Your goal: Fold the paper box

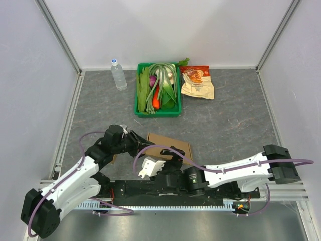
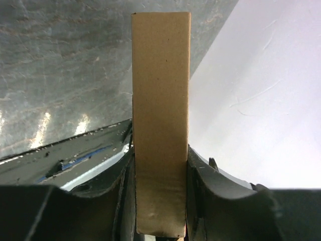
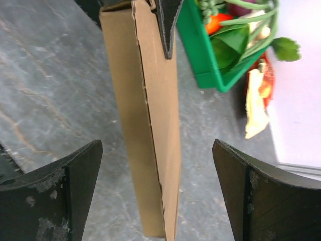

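The brown paper box [image 1: 171, 143] is a flat cardboard piece held near the front middle of the table. My left gripper [image 1: 131, 139] is shut on its left edge. In the left wrist view the cardboard [image 2: 160, 110] runs straight up between the two black fingers [image 2: 113, 201], which press on both its sides. My right gripper [image 1: 173, 155] is open around the box's near edge. In the right wrist view the cardboard [image 3: 150, 120] stands edge-on between the wide-apart fingers [image 3: 65, 186] without touching them.
A green crate of vegetables [image 1: 158, 90] stands at the back middle. A plastic water bottle [image 1: 118, 74] is to its left. A snack bag [image 1: 197, 82] lies to its right. White walls enclose the grey table [image 1: 225, 125].
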Available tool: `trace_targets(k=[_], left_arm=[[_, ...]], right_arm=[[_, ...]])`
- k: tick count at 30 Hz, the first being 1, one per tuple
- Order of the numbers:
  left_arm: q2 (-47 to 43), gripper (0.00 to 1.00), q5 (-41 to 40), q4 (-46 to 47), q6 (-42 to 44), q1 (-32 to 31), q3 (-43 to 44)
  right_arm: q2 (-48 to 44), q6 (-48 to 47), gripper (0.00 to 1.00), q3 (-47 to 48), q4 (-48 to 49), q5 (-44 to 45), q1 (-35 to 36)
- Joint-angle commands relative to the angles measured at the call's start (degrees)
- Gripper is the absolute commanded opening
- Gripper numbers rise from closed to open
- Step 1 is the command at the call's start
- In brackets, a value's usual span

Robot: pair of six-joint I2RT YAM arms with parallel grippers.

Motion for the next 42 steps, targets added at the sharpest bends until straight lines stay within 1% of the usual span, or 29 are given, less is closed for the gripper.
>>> trace_targets(k=[1, 3, 4, 5, 6, 8, 9, 10, 12, 13, 14, 15, 16, 17, 18, 19, 20, 22, 23, 24, 27, 30, 31, 32, 34, 36, 39, 40, 42], left_arm=[[-3.61, 0.2, 3.72, -0.28, -7.78, 0.46, -0.87], [-4.05, 0.2, 4.16, -0.55, -7.79, 0.46, -0.96], [-3.96, 0.21, 4.42, -0.64, -7.79, 0.46, -0.87], [-4.31, 0.22, 4.69, -0.55, -8.05, 0.46, -1.04], [-4.49, 0.25, 5.12, 0.58, -8.05, 0.55, -1.31], [-4.93, 0.49, 5.22, 1.99, -6.92, 0.98, -1.83], [-5.19, 0.58, 5.13, 2.17, -6.12, 1.86, -1.92], [-5.28, 0.67, 4.95, 2.78, -4.99, 2.56, -2.01], [-5.63, 0.74, 4.69, 7.15, -0.68, 4.14, -2.62], [-5.89, 0.83, 4.69, 7.79, 0.81, 4.67, -2.97], [-6.24, 0.86, 4.17, 7.97, 5.61, 5.29, -2.63], [-7.46, 0.88, 1.64, 7.28, 9.23, 6.42, -2.02], [-8.43, 0.91, -1.0, 2.05, 13.09, 6.78, -0.79], [-9.66, 0.91, -4.33, -1.13, 21.31, 6.87, 1.83], [-11.33, 0.91, -11.33, -3.69, 25.22, 6.88, 2.9], [-14.74, 0.9, -14.7, -7.54, 28.57, 6.88, 3.69], [-16.95, 0.88, -17.0, -7.23, 35.3, 6.88, 3.53], [-21.16, 0.81, -19.22, -4.78, 40.18, 6.88, 0.56], [-21.19, 0.78, -18.0, -1.2, 44.9, 6.88, -0.16], [-20.49, 0.75, -13.12, 1.27, 47.04, 6.61, -0.95], [-14.44, 0.71, -8.69, 5.77, 51.53, 5.39, -1.66], [-11.78, 0.6, -7.88, 10.34, 56.45, 3.71, -0.61], [-11.78, 0.54, -8.32, 12.09, 56.9, 3.54, -0.69], [-12.3, 0.53, -9.97, 15.67, 56.73, 3.1, -0.87], [-12.05, 0.54, -9.03, 23.15, 56.11, 2.31, -3.05], [-8.47, 0.62, -7.45, 29.3, 56.72, 0.29, -3.24], [-2.93, 0.64, -7.45, 29.33, 61.9, -2.17, -0.26], [-2.12, 0.63, -6.92, 30.38, 64.09, -2.61, 0.01], [-0.54, 0.55, -6.56, 32.14, 65.42, -3.58, -0.34]], right_arm=[[2.28, -7.29, 0.96, 0.81, 6.32, 9.6, -0.06], [1.67, -7.3, 0.88, 0.28, 7.82, 9.35, -1.54], [0.62, -7.12, 0.81, 0.19, 8.08, 8.65, -1.99], [0.09, -7.03, 0.77, 0.18, 8.0, 7.69, -2.43], [-0.53, -6.68, 0.69, -0.16, 8.0, 6.72, -3.39], [-2.81, -6.59, 0.57, -0.78, 7.83, 1.02, -4.8], [-3.78, -6.85, 0.5, -1.65, 7.74, -1.61, -6.46], [-5.79, -7.73, 0.37, -2.1, 7.82, -6.08, -7.43], [-7.21, -8.35, 0.31, -2.02, 6.26, -10.76, -10.76], [-8.08, -8.35, 0.28, -1.58, 5.2, -13.13, -12.09], [-8.18, -8.44, 0.27, -1.05, 3.88, -20.29, -15.67], [-8.01, -8.18, 0.26, 0.87, -0.13, -23.32, -17.44], [-7.74, -8.0, 0.24, 1.58, -1.65, -26.31, -19.2], [-7.48, -8.08, 0.24, 2.2, -3.23, -32.34, -21.05], [-7.3, -8.26, 0.24, 3.42, -6.03, -35.62, -24.54], [-6.61, -8.26, 0.25, 3.96, -7.28, -37.83, -25.88], [-6.16, -8.87, 0.25, 4.49, -8.51, -41.85, -28.33], [-4.32, -9.57, 0.26, 6.16, -11.94, -46.0, -31.33], [-3.62, -10.19, 0.26, 6.77, -13.26, -48.46, -34.13], [-2.22, -10.8, 0.26, 8.08, -15.62, -51.71, -35.46], [-0.45, -12.04, 0.27, 9.23, -17.13, -57.43, -38.55], [1.13, -12.48, 0.27, 9.76, -17.93, -58.59, -40.04], [1.48, -12.65, 0.27, 9.94, -17.93, -60.86, -40.57], [2.01, -12.74, 0.27, 10.81, -18.8, -62.01, -41.27], [3.94, -12.83, 0.26, 11.78, -19.77, -62.72, -41.54], [5.78, -13.01, 0.26, 12.66, -20.83, -62.81, -41.63], [6.84, -13.01, 0.16, 13.1, -20.74, -62.28, -41.81], [7.02, -13.01, 0.15, 13.1, -20.74, -62.81, -42.15], [7.29, -13.1, 0.14, 13.37, -20.74, -62.64, -42.42]])
